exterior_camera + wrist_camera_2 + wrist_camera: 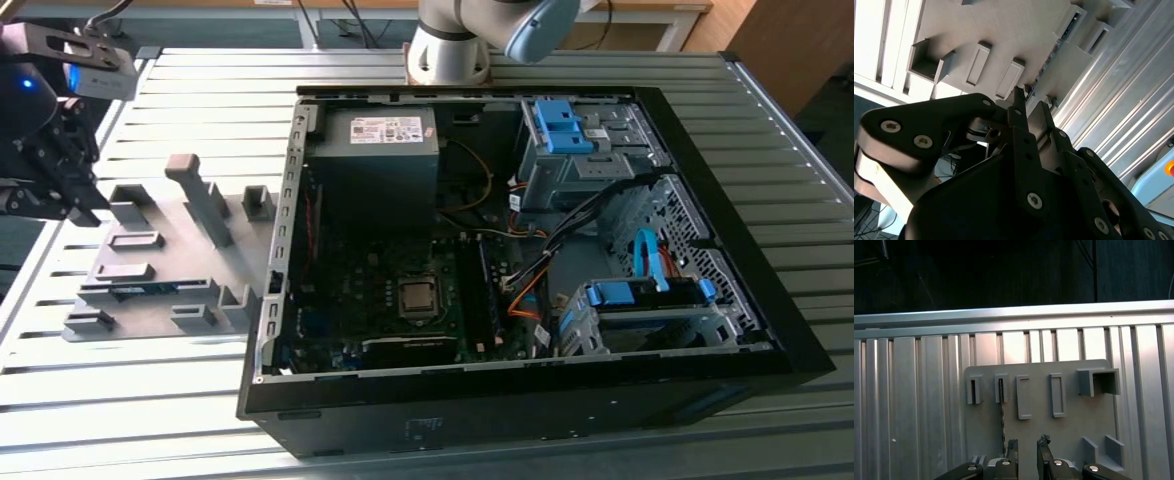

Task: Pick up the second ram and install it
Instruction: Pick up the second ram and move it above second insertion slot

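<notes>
Surface: a ribbed aluminium counter (134, 400). An open computer case (534, 425) lies on it and takes the middle and the exterior view's right, and the arm's base (447, 50) stands at the upper middle of the frame.
Fixture: a grey fixture plate (174, 265) with upright blocks (211, 205) lies on the counter at the exterior view's left, just beside the case wall.
Second ram: the second ram (147, 290) stands on its long edge in a slot of the plate, toward the lower left of the exterior frame. In the first wrist view it appears edge-on, as a thin dark line that starts between two small blocks.
Fingers: the gripper (1026, 447) hangs over the plate at the exterior view's left edge. Its fingers (1013, 450) are spread apart and nothing is between them. The stick runs close beside one finger and is not inside the gap, as far as I can judge.
Handling: I judge the stick to be light, stiff and thin, with delicate chips and contacts. The safe hold seems to be on the two flat faces, near the middle of the free long edge and away from the edge seated in the slot.
Edges and room: the blocks stand close to the slot, so there is little room beside the stick, while the space above the plate is open. The case wall rises between the plate and the motherboard (387, 270), and the cables (534, 285) narrow the room inside.
</notes>
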`<action>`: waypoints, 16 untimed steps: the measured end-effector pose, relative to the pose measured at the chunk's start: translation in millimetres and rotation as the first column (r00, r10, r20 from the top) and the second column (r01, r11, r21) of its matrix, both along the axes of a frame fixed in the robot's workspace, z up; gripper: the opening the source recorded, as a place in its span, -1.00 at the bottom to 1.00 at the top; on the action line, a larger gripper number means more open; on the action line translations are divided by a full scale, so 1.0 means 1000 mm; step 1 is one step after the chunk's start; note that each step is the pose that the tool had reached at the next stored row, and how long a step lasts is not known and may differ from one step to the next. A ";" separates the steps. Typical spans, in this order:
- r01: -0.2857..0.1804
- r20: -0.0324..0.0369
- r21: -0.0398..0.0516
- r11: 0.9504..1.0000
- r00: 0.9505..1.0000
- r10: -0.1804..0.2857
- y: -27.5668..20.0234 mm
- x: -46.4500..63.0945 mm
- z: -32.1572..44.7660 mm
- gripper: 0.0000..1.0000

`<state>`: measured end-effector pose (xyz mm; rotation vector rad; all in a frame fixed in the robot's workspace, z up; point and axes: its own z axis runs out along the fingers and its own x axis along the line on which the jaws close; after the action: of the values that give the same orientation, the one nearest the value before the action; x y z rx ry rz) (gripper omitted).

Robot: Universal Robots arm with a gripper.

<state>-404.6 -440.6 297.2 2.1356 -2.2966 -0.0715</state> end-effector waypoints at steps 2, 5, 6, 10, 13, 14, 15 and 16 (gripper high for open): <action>0.000 0.000 0.000 1.000 1.000 0.000 -0.0004 0.000 -0.0003 -0.42; 0.000 0.000 0.000 1.000 1.000 0.000 -0.0009 0.000 -0.0009 -0.42; 0.000 0.000 0.000 1.000 1.000 0.000 -0.0009 0.000 -0.0008 -0.42; 0.000 0.000 0.000 1.000 1.000 0.000 -0.0013 0.000 -0.0010 -0.42; 0.000 0.000 0.000 1.000 1.000 0.000 -0.0032 0.000 -0.0014 -0.42; 0.000 0.000 0.000 1.000 1.000 0.000 -0.0042 0.000 -0.0019 -0.42; 0.000 0.000 0.000 1.000 1.000 0.000 -0.0047 0.000 -0.0036 -0.42; 0.000 0.000 0.000 1.000 1.000 0.000 -0.0047 0.000 -0.0043 -0.42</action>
<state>-404.7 -445.2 292.9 2.1354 -2.2967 -0.0716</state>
